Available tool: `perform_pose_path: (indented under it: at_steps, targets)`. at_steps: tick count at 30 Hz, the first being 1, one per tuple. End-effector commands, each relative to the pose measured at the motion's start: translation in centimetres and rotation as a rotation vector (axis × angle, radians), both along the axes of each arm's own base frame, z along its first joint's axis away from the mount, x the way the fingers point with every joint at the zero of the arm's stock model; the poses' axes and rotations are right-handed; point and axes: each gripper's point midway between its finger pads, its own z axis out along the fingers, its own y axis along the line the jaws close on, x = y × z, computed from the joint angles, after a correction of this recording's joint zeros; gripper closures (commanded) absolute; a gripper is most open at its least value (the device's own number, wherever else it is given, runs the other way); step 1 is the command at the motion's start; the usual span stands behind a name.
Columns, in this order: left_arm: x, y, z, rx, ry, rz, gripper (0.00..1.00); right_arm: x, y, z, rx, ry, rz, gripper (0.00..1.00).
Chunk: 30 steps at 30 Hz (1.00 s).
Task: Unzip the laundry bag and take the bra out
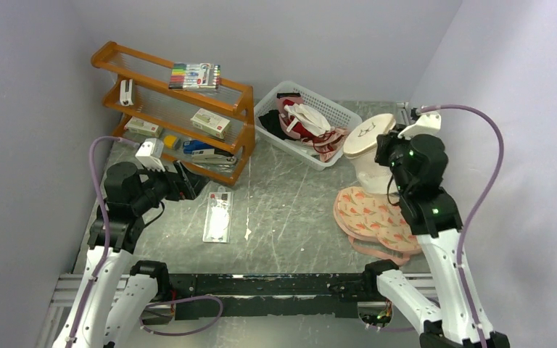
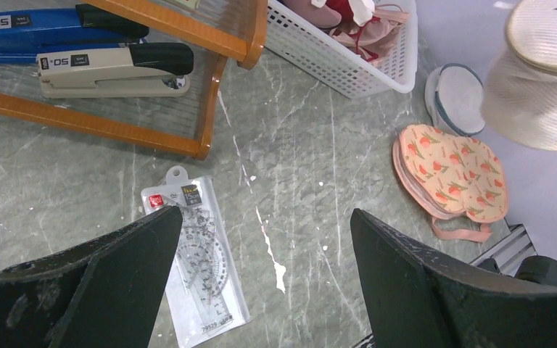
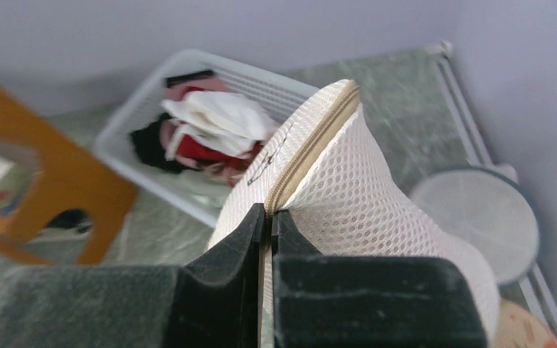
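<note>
1. The right gripper (image 3: 268, 217) is pinched tight on the beige zip rim of the laundry bag (image 3: 348, 181). The zip pull is hidden between the fingers, and the rest of the visible zip looks closed.
2. The laundry bag is at the far right of the table (image 1: 290, 210), lifted and tilted, with its emblem face up. From above, the right arm covers its right side. Its lower end hangs just over the peach fruit-print bra (image 1: 373, 217); can't tell if they touch.
3. The left wrist view cuts the bag off at the top right corner. The bra lies flat there with one strap showing.
4. The grey round disc (image 3: 479, 225) lies behind the bag by the table edge. It is hidden from above and partly blocked in the wrist views.
5. The left gripper (image 2: 266, 217) is spread wide and holds nothing. It hovers over a ruler-set packet (image 2: 196, 261), and one finger hides part of the packet's left edge.
6. The white basket (image 1: 261, 117) of crumpled garments is at centre back. The items inside are too tangled to name.
7. The orange shelf rack (image 1: 174, 109) at back left holds a marker pack (image 1: 196, 75) and staplers (image 2: 109, 65). Other small boxes on it are unreadable.
8. The tabletop is grey and marbled, with white flecks. The walls are plain, pale lilac-grey.
</note>
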Motion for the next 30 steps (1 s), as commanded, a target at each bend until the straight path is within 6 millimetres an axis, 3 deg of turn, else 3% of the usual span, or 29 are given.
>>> perform_pose_path:
  at_steps: [1,8,16,20,25,30]
  targets:
    - [0.4,-0.1,0.6,0.0,-0.036,-0.007,0.02,-2.2,4.3,2.6,-0.011,-0.035,0.3,1.0]
    - [0.6,-0.2,0.2,-0.001,-0.022,-0.007,0.02,-5.9,12.0,1.8,0.113,0.029,0.782,1.0]
    - [0.7,-0.3,-0.1,-0.001,-0.01,-0.01,0.02,-9.4,18.1,-2.6,0.414,0.201,1.207,1.0]
    - [0.7,-0.4,-0.1,-0.002,-0.008,-0.02,0.02,-10.7,20.1,-5.4,0.469,0.296,1.33,1.0]
    - [0.7,-0.9,-0.3,-0.008,0.0,-0.052,0.02,-10.8,23.8,-10.9,0.428,0.499,1.379,1.0]
    - [0.0,-2.7,-0.3,-0.043,-0.001,-0.178,0.02,-9.5,24.7,-12.5,0.4,0.517,1.394,1.0]
